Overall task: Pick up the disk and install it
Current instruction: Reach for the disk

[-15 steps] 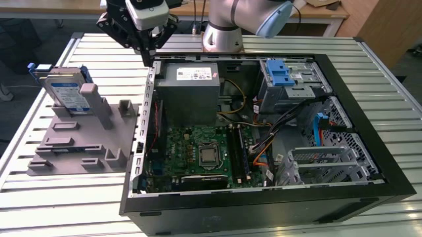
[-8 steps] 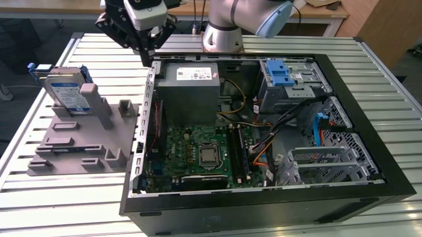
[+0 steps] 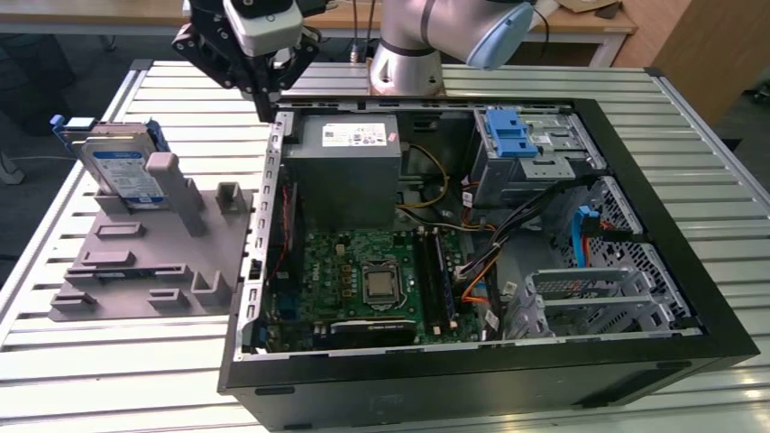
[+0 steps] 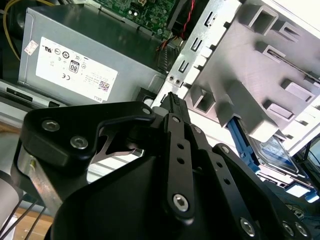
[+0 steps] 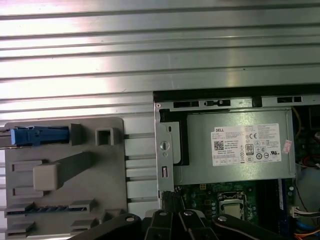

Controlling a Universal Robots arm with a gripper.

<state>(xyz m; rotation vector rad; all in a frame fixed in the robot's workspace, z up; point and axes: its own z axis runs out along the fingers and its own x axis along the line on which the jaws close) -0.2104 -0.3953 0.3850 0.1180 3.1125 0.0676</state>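
Our black multi-link hand hangs with its fingers pinched together and nothing between them. The tips point down just beside the rear corner of the open black computer case. In the second wrist view the hand sits right over the case's perforated silver wall, and that's our first worry: a straight drop from here would likely clip that metal edge.

Just inside the corner lies the big grey power-supply box, which is not our target.

The disk, a flat silver hard drive with a white-and-blue label and blue plastic rails, stands on edge in the grey moulded plastic fixture. It sits on the slatted aluminium table at the exterior view's left, well apart from the hand. In the first wrist view we catch its blue rail from above.

Closed fingers arriving at the disk would shove it rather than grip it, and on such a narrow footing it could tip. An off-centre pinch might cock it in its slot and drag the fixture along, as we can't tell whether that fixture is fastened down.

Farther out, the silver metal bay with the blue latch has loose coloured cables close below it. These are a likely snag for a drive carried in low.
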